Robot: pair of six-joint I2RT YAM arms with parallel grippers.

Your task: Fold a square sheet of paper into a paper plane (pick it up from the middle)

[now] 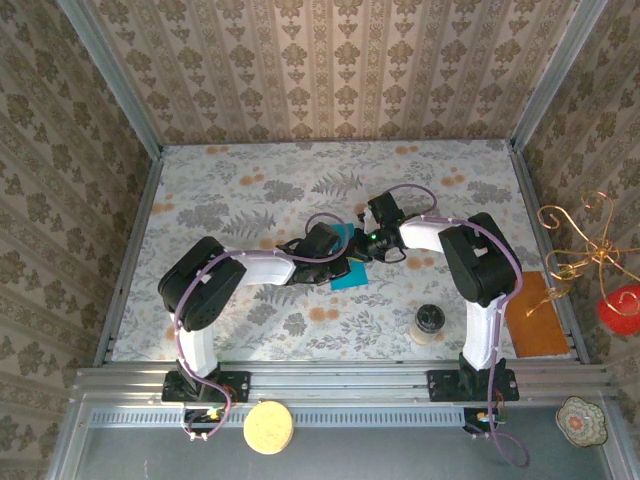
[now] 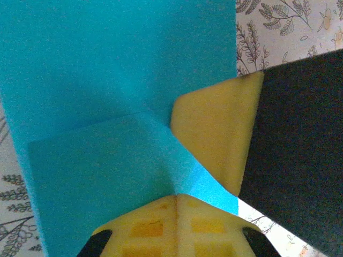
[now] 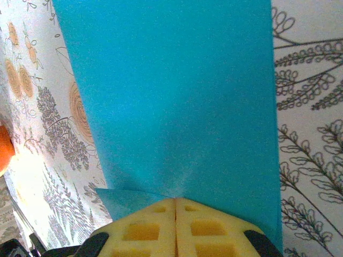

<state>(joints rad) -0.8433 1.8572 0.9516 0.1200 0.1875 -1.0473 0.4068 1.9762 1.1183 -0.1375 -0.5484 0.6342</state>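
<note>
The left gripper point(image 2: 177, 198) and right gripper point(image 3: 176, 201) pinch the square sheet of paper point(image 3: 171, 96) (jaws pressed together). It looks teal, creased.

square sheet of paper point(image 1: 350, 276) sits mid-counter point(image 1: 220, 190), between the two arms. left tool point(image 1: 328, 248) is on its left side, right tool point(image 1: 368, 244) on its right, tips nearly meeting over the sheet. small jar point(image 1: 430, 323) stands near-right of the sheet, just left of the right arm. flat board point(image 1: 535, 312) lies at the counter's right edge, right of the jar. round disc point(image 1: 270, 427) sits on the near rail between the bases.
</note>
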